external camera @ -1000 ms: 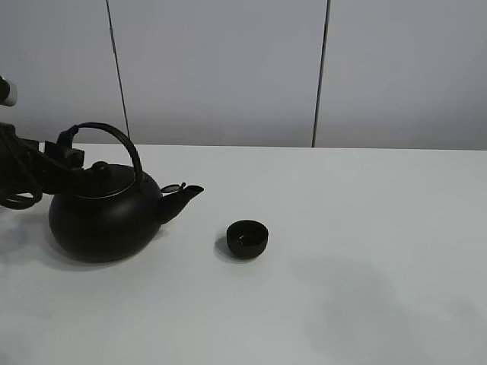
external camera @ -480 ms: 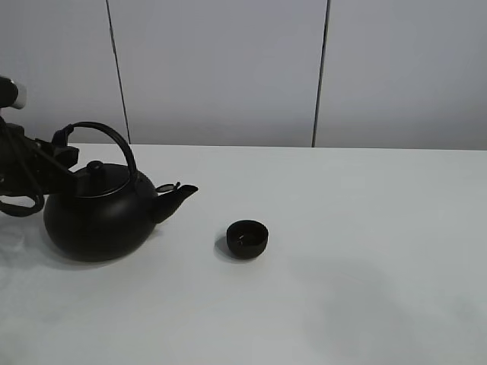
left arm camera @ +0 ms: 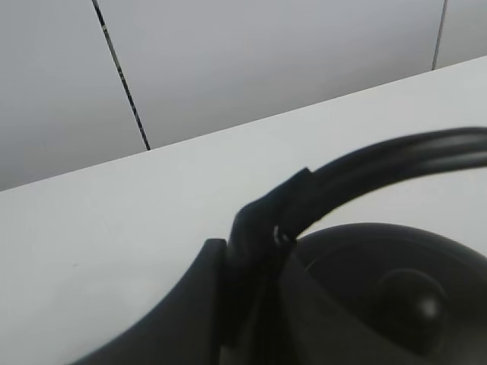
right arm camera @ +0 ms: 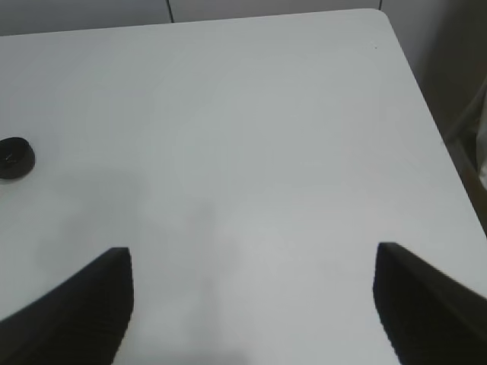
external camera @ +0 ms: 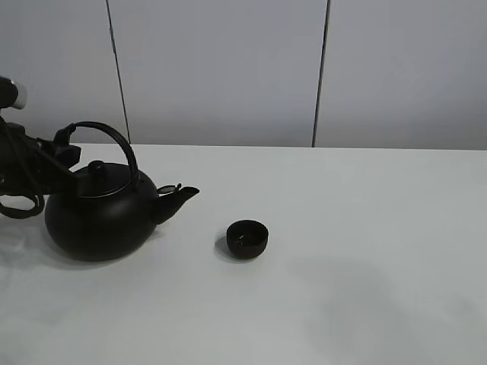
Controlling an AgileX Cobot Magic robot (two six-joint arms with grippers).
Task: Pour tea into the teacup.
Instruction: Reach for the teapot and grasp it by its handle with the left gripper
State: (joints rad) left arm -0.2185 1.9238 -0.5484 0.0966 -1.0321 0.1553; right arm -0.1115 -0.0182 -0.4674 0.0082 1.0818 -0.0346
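Exterior high view: compared with half a second earlier, the black kettle [external camera: 103,224] has shifted slightly toward 3 o'clock. Compared with one second earlier, it sits farther toward 9 o'clock. The teacup [external camera: 248,238] has not moved. It stands upright on the white table [external camera: 365,228] at about 4 o'clock of the kettle spout [external camera: 185,195] and clear of it.

Arm pose: the left arm enters from the 9 o'clock edge. The left gripper [external camera: 67,150] is clenched on the rear end of the kettle's arched handle [external camera: 114,135], where the handle meets the body. The left wrist view confirms this, with a dark finger on each side of the handle base. The kettle appears to rest on the table, but contact under its base cannot be confirmed. The right gripper [right arm camera: 255,304] shows in the right wrist view only. It is released, with its fingers [right arm camera: 84,304] spread wide above bare table and the teacup well away from them.

Limits of view: most of the left arm is cut off at the frame edge. The left wrist view shows only part of the kettle lid and knob [left arm camera: 407,300], both blurred. The contents of the teacup are too dark and small to make out.
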